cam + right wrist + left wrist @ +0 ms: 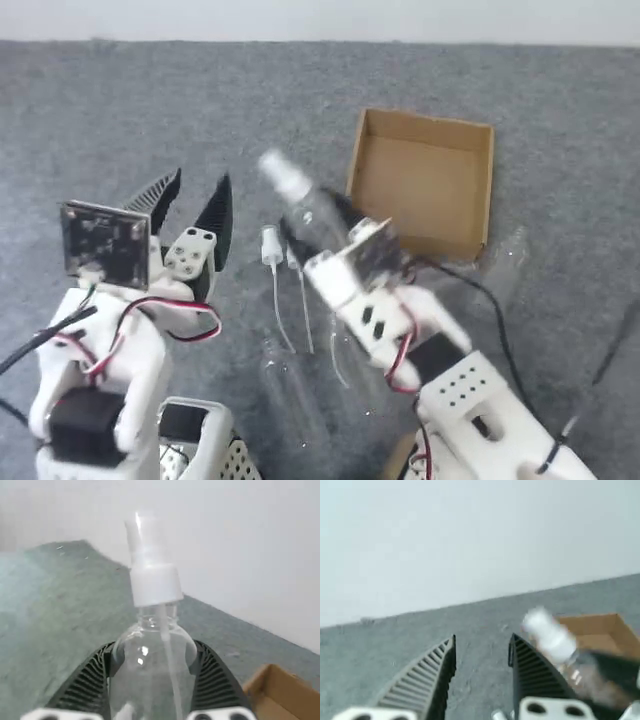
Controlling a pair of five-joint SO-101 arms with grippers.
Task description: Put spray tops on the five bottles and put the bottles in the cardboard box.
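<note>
Bottle [145, 672] under inspection is clear plastic with a white spray top [152, 582] on its neck. It is pinched at the shoulder by the right hand [316, 228] and held up off the table [120, 110], just beside the near left corner of the cardboard box [425, 185]. The box stands open and holds nothing that I can see. The left hand [482, 640] is raised over the left of the table, fingers spread, gripping nothing.

Step in hand, in my judgement: capping of this bottle looks complete and it is due for boxing (the first of five, going by the bare box floor). The next move calls for carrying it over the box wall, lowering it inside, and only then letting go. The bottle leans with its top pointing away from the box, so its base will likely need watching as it crosses the rim.

Outstanding items: two loose spray tops [271, 245] with long dip tubes lie between the arms. A second bottle [290, 385] lies on the table nearer the arm bases, with no top that I can make out. A third bottle [505, 262] lies just beside the box on its right.

Not verifiable: whether the top is screwed home or merely resting on the neck. The held bottle's lower half is cut off in the right wrist view and covered by the hand from above. Clear plastic on grey is hard to count, and further bottles may lie under the right arm.
</note>
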